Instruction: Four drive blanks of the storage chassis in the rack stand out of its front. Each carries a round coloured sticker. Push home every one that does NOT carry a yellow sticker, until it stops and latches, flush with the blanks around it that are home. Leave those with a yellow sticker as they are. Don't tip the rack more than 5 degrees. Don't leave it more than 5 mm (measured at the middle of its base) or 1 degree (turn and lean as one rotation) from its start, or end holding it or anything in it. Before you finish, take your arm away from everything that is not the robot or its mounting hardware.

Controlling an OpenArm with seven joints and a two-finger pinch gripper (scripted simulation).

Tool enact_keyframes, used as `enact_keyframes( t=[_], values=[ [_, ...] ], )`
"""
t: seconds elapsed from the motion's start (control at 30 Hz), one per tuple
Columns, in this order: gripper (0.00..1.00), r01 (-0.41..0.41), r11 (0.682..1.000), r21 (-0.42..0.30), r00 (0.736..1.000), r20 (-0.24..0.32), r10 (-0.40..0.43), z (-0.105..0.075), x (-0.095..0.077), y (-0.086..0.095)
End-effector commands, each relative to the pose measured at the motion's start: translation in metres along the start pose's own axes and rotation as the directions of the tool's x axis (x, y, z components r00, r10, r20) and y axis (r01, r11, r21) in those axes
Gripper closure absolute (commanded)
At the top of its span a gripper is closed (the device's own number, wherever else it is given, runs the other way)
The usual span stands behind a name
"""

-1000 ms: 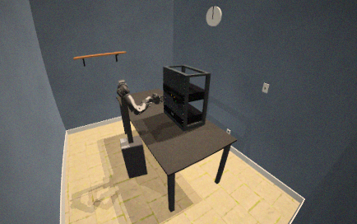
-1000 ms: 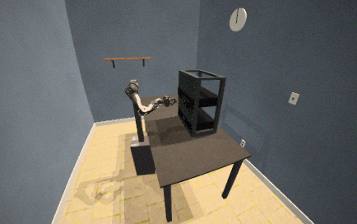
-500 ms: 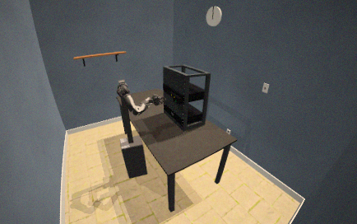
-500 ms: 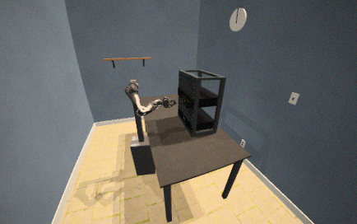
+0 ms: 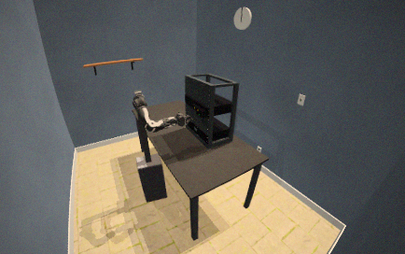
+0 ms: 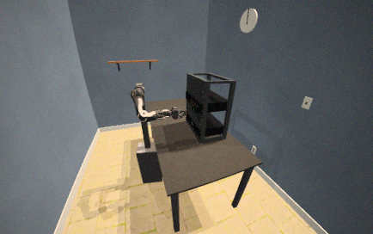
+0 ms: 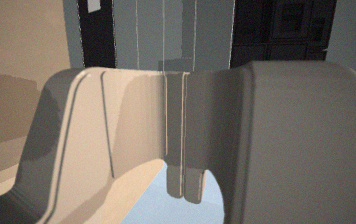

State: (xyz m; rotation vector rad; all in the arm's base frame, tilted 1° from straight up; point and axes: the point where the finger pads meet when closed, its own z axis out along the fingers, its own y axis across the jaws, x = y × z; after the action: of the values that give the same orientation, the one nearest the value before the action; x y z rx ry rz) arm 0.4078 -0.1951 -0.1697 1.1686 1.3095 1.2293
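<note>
The black open rack (image 5: 212, 108) stands on the dark table, and also shows in the exterior view (image 6: 210, 106). The storage chassis front (image 5: 198, 112) faces my arm; its blanks and stickers are too small to tell apart here. My gripper (image 5: 185, 119) is shut and empty, a short way in front of the chassis front, also seen in the exterior view (image 6: 180, 113). In the wrist view the shut fingers (image 7: 175, 150) fill the frame, with dark blank faces (image 7: 295, 25) at the top right. No sticker shows in the wrist view.
The table (image 5: 201, 149) extends toward the camera from the rack. My arm's pedestal (image 5: 150, 177) stands on the floor at the table's left edge. A wall shelf (image 5: 113, 63) and a clock (image 5: 243, 18) hang on the walls.
</note>
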Motion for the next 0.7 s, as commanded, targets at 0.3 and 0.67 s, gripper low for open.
enact_keyframes(
  t=[0.3, 0.67],
  values=[
    [1.0, -0.017, 1.0, -0.02, 1.0, -0.026, 0.016, 0.003, -0.001, 0.003],
    [1.0, -0.017, 1.0, -0.018, 0.999, -0.027, 0.017, 0.05, 0.001, 0.004]
  ],
)
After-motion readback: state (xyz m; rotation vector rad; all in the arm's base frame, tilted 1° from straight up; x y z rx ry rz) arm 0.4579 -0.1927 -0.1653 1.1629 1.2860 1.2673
